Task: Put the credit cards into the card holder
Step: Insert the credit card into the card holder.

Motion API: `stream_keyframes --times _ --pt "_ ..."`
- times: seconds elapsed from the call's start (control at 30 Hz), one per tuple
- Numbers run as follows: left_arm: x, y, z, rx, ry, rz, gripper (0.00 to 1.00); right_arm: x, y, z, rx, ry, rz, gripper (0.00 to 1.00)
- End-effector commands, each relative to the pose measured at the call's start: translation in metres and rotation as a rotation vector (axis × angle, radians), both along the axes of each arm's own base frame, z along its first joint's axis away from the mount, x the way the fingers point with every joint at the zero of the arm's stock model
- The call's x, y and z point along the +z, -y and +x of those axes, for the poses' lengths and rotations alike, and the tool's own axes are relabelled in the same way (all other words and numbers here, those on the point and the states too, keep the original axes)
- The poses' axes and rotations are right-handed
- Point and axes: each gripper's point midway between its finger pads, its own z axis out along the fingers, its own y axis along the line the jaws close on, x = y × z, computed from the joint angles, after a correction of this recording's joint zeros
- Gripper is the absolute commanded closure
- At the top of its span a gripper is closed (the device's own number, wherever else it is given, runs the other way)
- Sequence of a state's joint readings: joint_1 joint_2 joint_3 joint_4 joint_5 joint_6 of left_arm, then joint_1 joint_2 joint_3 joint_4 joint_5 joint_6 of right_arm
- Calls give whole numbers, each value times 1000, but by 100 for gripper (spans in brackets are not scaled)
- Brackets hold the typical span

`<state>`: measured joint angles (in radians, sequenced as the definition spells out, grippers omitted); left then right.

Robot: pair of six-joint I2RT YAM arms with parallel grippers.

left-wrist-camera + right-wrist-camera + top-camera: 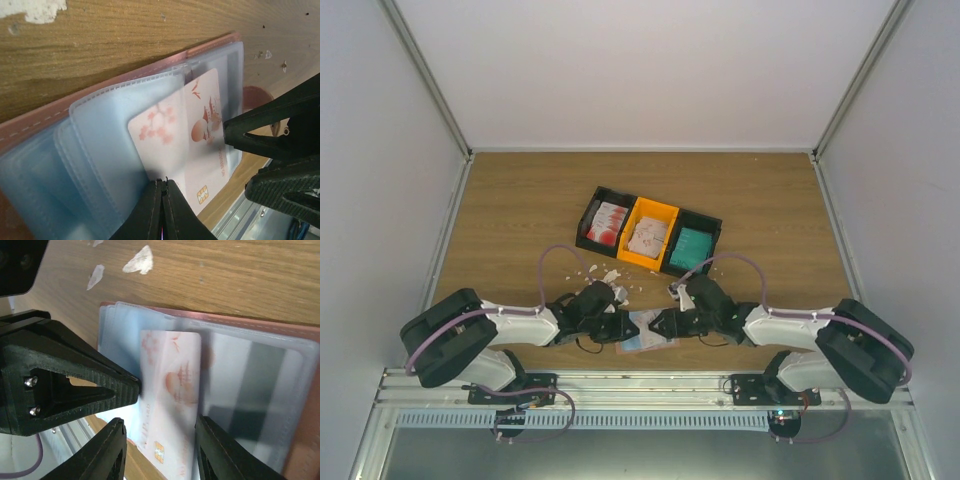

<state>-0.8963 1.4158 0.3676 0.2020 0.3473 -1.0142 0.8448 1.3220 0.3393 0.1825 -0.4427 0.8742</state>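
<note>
Left end effector (162, 186) is closest to the lens: fingers clenched tip to tip at the near edge of the clear sleeves (100, 150). Can't tell if a sleeve leaf is nipped between them or nothing is. Card holder (30, 127) lies open and flat on the counter (125, 45), pink cover edge on the far side, near the arm bases. One credit card (170, 135), white with pink print, sits part-way into a sleeve pocket and slightly skewed, with its chip end sticking out past the sleeves. Right end effector (237, 161) has its jaws apart astride that exposed end. One finger touches the card's long edge and the other shows a gap, so the card reads as released, not clamped.

Risks, as judgement:
- The skew could jam a corner on the pocket seam, and a harder push would then buckle the card or crumple the sleeve.
- If the left pinch is only light, the leaf could slip free and the pocket mouth would close.
- Nothing else pins the holder, so a push along the card could slide the whole wallet across the wood.
- With only one finger bearing on the card, it could pivot further.
- The card is only part seated, so it could back out.
</note>
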Motion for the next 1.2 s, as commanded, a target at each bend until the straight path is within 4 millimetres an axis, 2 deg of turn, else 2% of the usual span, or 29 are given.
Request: stream_keyframes --times 0.0,0.1,0.27,0.37,0.43,0.5,0.63,0.8,0.9,1.07,1.17 --pt "-65 -67 -23 82 -102 328 94 -44 51 -16 -124 -116 -241 60" --pt "-71 -71 -25 86 -114 352 95 -39 52 -14 -128 -108 -244 60" --pt "-75 -72 -27 84 -124 357 96 -46 40 -29 -33 -160 -203 62" --pt "-74 -72 -26 86 -123 354 97 -44 32 -29 -9 -160 -161 71" --pt "-74 -72 -27 88 -123 353 97 -42 31 -26 -21 -149 -155 80" --pt "-73 -72 -27 89 -122 348 97 -41 32 -22 -42 -139 -155 85" --pt "-70 -72 -27 88 -118 343 97 -46 40 -20 -92 -142 -177 85" --pt "-69 -73 -27 89 -114 340 97 -44 44 -19 -122 -137 -174 79" --pt "-69 -73 -28 88 -115 339 97 -44 45 -18 -128 -136 -174 81" --pt "-66 -72 -28 86 -110 326 97 -45 44 -17 -129 -136 -157 99" --pt "-58 -66 -25 79 -91 287 96 -43 40 -18 -129 -145 -122 100"
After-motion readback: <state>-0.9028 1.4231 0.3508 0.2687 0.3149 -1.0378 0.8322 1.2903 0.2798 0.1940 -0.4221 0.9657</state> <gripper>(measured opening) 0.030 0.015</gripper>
